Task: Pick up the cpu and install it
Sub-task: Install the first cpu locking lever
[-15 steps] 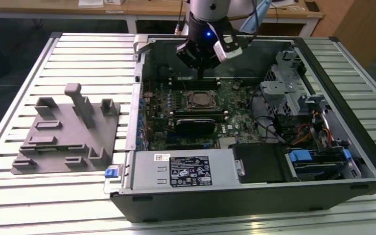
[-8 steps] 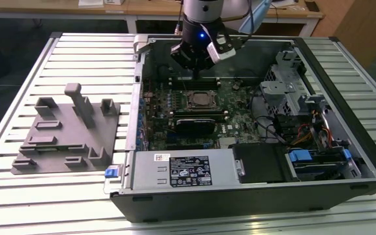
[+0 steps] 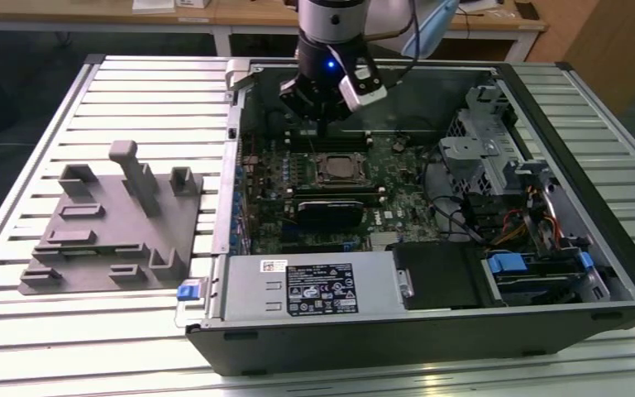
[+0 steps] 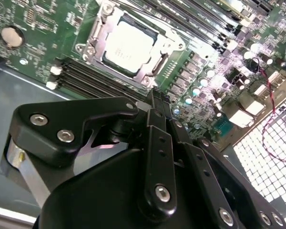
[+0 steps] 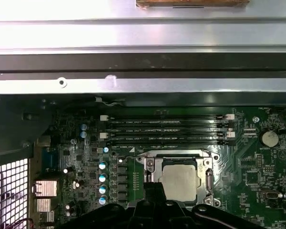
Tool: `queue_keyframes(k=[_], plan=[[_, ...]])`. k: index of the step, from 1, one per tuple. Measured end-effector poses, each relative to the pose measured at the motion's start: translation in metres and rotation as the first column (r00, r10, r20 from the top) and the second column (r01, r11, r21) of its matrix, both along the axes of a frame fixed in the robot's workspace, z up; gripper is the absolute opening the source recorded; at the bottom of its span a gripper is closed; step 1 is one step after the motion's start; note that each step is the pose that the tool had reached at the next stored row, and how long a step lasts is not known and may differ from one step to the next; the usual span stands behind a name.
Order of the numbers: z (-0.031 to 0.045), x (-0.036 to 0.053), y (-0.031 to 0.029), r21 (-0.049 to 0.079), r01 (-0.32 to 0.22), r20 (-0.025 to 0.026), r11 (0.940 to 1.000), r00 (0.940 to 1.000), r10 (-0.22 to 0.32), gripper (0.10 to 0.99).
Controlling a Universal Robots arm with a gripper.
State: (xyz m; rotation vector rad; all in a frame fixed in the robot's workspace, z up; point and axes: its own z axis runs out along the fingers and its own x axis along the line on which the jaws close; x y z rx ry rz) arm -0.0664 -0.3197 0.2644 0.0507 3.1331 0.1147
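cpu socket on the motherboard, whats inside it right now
The cpu lies flat inside the socket frame, silver top up, seen in both wrist views. What is beneath the chip is covered. The gripper is nearby above the board and holds nothing.

A robotics lab or test workshop, most likely.

An open computer case (image 3: 428, 207) lies on a ribbed aluminium-profile table (image 3: 31, 165) beside a grey fixture tray (image 3: 113, 223), under a robot arm (image 3: 334, 33); wooden desks (image 3: 241, 12) stand behind, only partly visible.
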Motion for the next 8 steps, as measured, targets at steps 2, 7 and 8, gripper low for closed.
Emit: queue_keyframes(k=[2,7,8], plan=[[-0.0018,-0.0031,0.0,0.0,-0.002,0.0009,1.0,1.0,0.002,0.106],[-0.0039,-0.0141,0.0,0.0,-0.002,0.0037,1.0,1.0,0.002,0.106],[-0.0044,-0.016,0.0001,0.0,-0.002,0.0039,1.0,1.0,0.002,0.106]])
